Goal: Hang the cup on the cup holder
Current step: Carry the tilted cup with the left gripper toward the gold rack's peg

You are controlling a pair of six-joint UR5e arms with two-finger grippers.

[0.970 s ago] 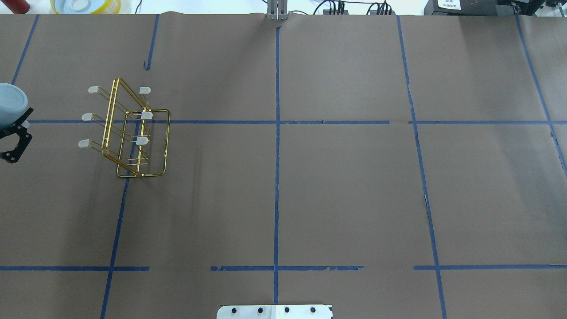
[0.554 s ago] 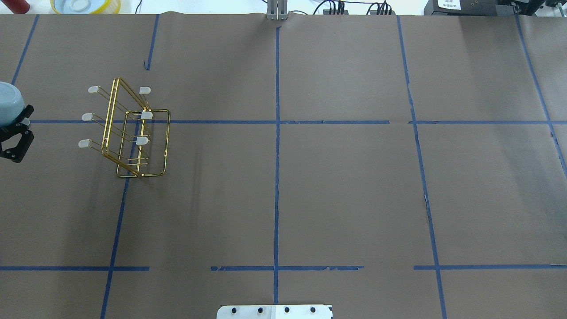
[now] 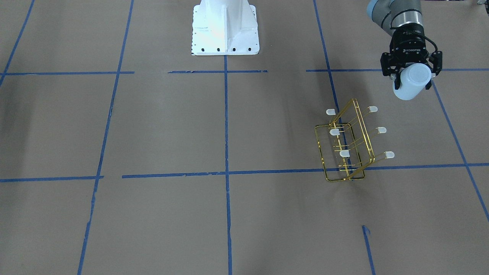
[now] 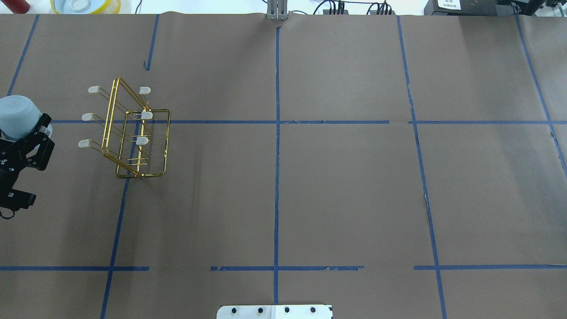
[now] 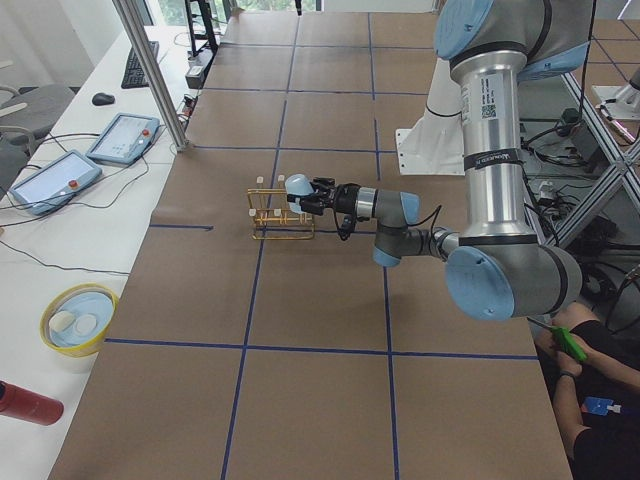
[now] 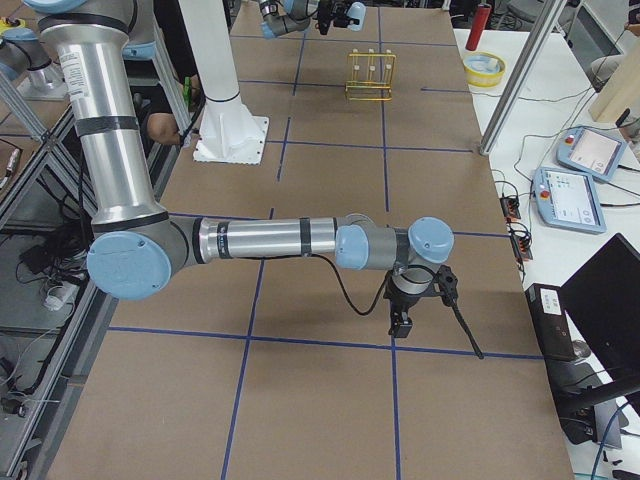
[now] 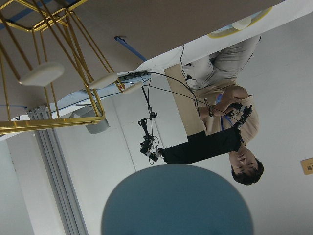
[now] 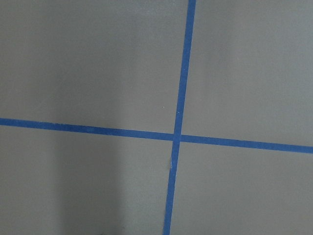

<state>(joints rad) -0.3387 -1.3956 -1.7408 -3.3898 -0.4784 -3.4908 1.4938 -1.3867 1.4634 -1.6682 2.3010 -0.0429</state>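
Observation:
The cup (image 3: 408, 89) is a pale blue-white tumbler, held tilted above the table in my left gripper (image 3: 414, 76), which is shut on it. In the overhead view the cup (image 4: 17, 116) and the left gripper (image 4: 24, 130) are at the left edge, left of the cup holder (image 4: 133, 133) and apart from it. The cup holder (image 3: 345, 149) is a gold wire rack with white-tipped prongs, all bare. The left wrist view shows the cup's end (image 7: 176, 200) below the rack's prongs (image 7: 49, 73). My right gripper (image 6: 415, 300) shows only in the exterior right view, open and empty.
A yellow bowl (image 4: 84, 5) and a red object (image 4: 15, 5) sit beyond the table's far left edge. The robot's white base (image 3: 225, 26) stands at the near middle edge. Blue tape lines cross the brown paper. A person (image 7: 220, 132) is beyond the table.
My left gripper, with the cup in it, has moved to the right, further into the overhead view and closer to the rack. The rack has not moved.

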